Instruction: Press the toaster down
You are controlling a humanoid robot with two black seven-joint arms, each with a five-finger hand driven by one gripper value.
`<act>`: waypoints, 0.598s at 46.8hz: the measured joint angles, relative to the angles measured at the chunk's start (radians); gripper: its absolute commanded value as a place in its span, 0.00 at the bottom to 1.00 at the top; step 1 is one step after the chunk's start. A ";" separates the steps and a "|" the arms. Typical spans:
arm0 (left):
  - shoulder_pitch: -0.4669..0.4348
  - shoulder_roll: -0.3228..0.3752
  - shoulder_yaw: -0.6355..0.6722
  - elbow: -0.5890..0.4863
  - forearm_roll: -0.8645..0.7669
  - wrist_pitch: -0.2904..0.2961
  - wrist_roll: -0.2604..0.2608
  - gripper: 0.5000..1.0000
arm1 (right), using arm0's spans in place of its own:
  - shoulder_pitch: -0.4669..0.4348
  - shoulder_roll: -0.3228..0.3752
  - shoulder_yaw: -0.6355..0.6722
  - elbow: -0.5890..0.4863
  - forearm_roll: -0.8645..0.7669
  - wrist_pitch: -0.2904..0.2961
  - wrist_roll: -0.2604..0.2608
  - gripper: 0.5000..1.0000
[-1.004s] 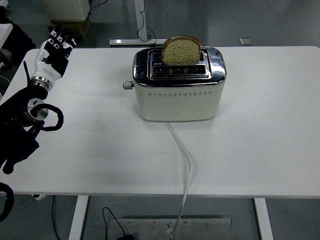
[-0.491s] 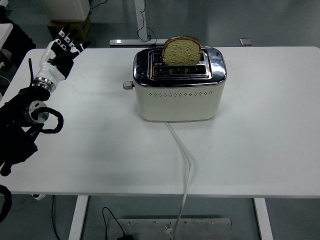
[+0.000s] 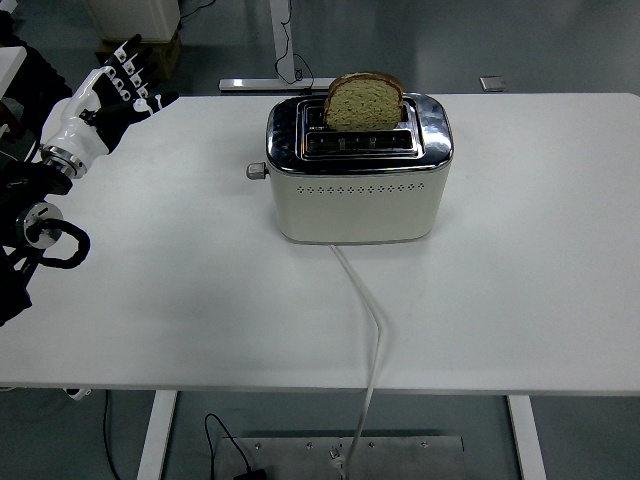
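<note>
A cream and chrome toaster (image 3: 357, 178) stands on the white table (image 3: 200, 300) at the middle back. A slice of bread (image 3: 363, 101) stands high in its rear slot. The lever knob (image 3: 256, 171) sticks out on the toaster's left end, in its upper position. My left hand (image 3: 118, 85) is at the table's far left corner, fingers spread and holding nothing, well to the left of the lever. The right arm is out of view.
A white power cord (image 3: 368, 320) runs from the toaster's front over the table's near edge. A table leg and a cardboard box stand on the floor behind the table.
My left arm has drawn back to the left and up toward the picture's edge. The hand has moved a little farther from the toaster. The toaster and bread have not moved.
</note>
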 measured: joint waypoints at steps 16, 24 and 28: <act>-0.001 0.107 0.002 -0.014 0.021 -0.200 -0.037 1.00 | 0.000 0.000 0.000 0.000 0.000 0.000 0.000 1.00; 0.005 0.105 0.007 -0.014 0.033 -0.219 -0.041 1.00 | 0.000 0.000 0.000 0.000 0.000 0.000 0.000 1.00; 0.002 0.102 0.026 -0.031 0.075 -0.217 -0.032 1.00 | 0.000 0.000 0.000 0.000 0.000 0.000 0.000 1.00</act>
